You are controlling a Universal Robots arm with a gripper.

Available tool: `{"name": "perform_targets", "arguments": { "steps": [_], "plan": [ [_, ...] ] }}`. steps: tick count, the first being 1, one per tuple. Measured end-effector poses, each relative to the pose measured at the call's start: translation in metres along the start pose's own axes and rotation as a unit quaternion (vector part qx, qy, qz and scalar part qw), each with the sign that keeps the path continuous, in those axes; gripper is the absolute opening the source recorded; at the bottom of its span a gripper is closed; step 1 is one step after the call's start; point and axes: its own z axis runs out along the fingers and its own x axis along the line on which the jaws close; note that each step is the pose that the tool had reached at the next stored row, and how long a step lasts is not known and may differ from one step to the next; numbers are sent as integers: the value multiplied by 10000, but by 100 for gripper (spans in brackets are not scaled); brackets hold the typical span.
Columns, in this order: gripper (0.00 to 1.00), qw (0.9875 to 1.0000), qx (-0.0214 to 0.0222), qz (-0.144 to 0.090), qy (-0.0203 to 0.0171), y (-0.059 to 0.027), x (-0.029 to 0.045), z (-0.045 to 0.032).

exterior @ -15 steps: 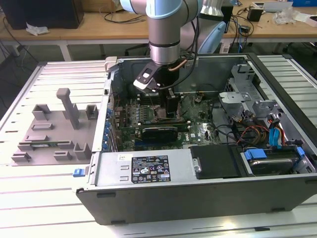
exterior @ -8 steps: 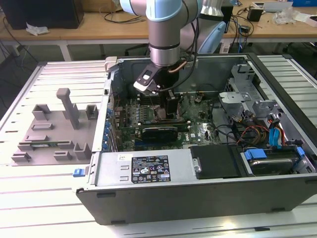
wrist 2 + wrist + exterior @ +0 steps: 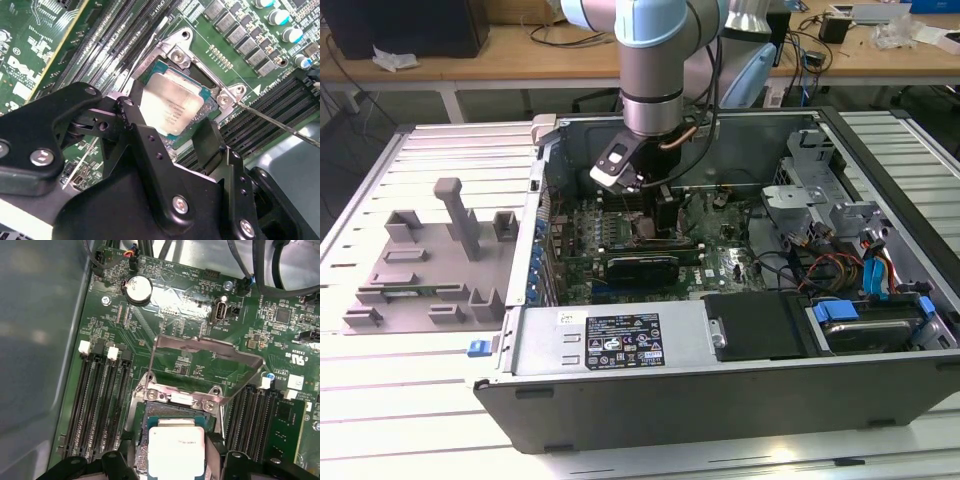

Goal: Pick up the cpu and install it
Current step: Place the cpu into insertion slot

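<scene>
A white slatted table (image 3: 400, 400) carries an open computer case (image 3: 720, 400), which lies on its side with the inside facing up. The grey robot arm (image 3: 653, 70) comes from the far side and stands almost vertical over the middle of the case, with its wrist pointing straight down into it. On the floor of the case lies the green motherboard (image 3: 730, 262), which is seen from close in both wrist views (image 3: 30, 60) (image 3: 150, 335). At the exterior view's left, outside the case, a grey tray (image 3: 420, 275) with upright blocks rests on the table, well apart from the arm.

In the first wrist view, long dark memory slots (image 3: 95, 400) run on both sides of the socket frame (image 3: 180, 397), and its metal bracket (image 3: 210, 347) is lifted up and open. The second wrist view shows the same frame (image 3: 175, 50) with its screws at the corners.

The black gripper (image 3: 655, 232) hangs low over the board, directly above the socket. Its fingers (image 3: 150, 145) are partly open around two opposite edges of the cpu (image 3: 172, 105), so the tool (image 3: 172, 117) does not grasp the chip. In the first wrist view the cpu (image 3: 176, 457) sits between the fingertips (image 3: 175, 450), silver top upward, over the open socket. Whether it already rests in the socket or is just above it, one cannot tell.
</scene>
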Motion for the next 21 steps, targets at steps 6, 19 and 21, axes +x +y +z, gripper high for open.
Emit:
{"name": "perform_targets", "arguments": {
  "steps": [6, 19, 21],
  "plan": [
    [67, 9998, 17, -146, -116, 2, 10, 15],
    [63, 9998, 13, -162, -111, 2, 13, 17],
    [63, 9998, 11, -160, -110, 3, 11, -10]
  ]
}}
